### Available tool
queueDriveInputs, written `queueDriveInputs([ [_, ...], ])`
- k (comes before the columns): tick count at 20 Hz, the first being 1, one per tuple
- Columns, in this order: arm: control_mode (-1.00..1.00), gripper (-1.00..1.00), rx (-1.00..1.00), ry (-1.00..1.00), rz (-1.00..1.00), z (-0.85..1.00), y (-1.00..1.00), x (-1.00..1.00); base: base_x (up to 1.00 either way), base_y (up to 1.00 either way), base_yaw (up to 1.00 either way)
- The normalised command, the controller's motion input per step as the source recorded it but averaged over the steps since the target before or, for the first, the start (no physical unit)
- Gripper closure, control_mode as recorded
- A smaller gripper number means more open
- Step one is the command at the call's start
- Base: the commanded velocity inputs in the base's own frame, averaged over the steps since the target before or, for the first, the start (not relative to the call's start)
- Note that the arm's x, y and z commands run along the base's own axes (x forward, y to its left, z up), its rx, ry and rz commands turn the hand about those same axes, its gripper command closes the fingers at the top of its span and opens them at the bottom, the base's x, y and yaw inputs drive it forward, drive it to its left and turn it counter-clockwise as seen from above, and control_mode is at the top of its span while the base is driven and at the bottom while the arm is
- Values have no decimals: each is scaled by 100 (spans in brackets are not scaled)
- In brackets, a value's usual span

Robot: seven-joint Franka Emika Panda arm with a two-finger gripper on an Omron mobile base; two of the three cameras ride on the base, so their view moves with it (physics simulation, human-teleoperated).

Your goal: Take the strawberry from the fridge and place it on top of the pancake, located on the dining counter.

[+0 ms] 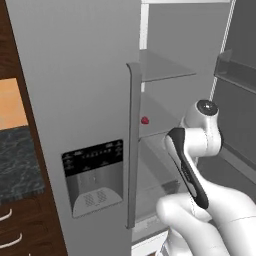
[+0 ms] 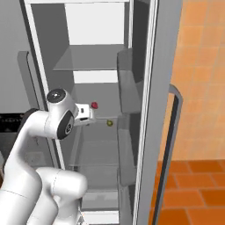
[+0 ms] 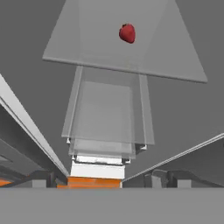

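The strawberry [image 3: 127, 33] lies on a glass shelf [image 3: 87, 52] inside the fridge [image 1: 80, 75], well back from the shelf's front edge. In the hand view it sits high in the picture and a little to the right of centre, well apart from the gripper [image 3: 98, 179], whose two dark fingertips [image 3: 39, 178] stand far apart at the bottom, one at each side, with nothing between them. The gripper is wide open and holds nothing.

In the left base view the strawberry [image 1: 144, 120] shows as a small red spot just past the closed door's long vertical handle [image 1: 133, 145], on the shelf at about the height of the arm's upper joint. In the right base view the strawberry [image 2: 94, 105] rests just beyond the white hand [image 2: 83, 115], slightly above it, near but not touching as far as this small view lets one judge. A small yellow-green fruit [image 2: 109, 123] lies lower on the same side, a little beyond the strawberry.

The arm [image 2: 48, 145] rises from the base, bends at a rounded joint beside the open fridge compartment and reaches forward into it, the hand roughly level and pointing at the shelf. The fridge's right door [image 2: 154, 110] stands open beside the arm.
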Motion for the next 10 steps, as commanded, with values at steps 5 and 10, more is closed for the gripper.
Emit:
queueDriveInputs([
  [5, 100, -100, 0, 0, 0, 0, 0, 0, 58, -8, 20],
  [10, 100, -100, 0, 0, 0, 0, 0, 0, 57, -19, 19],
])
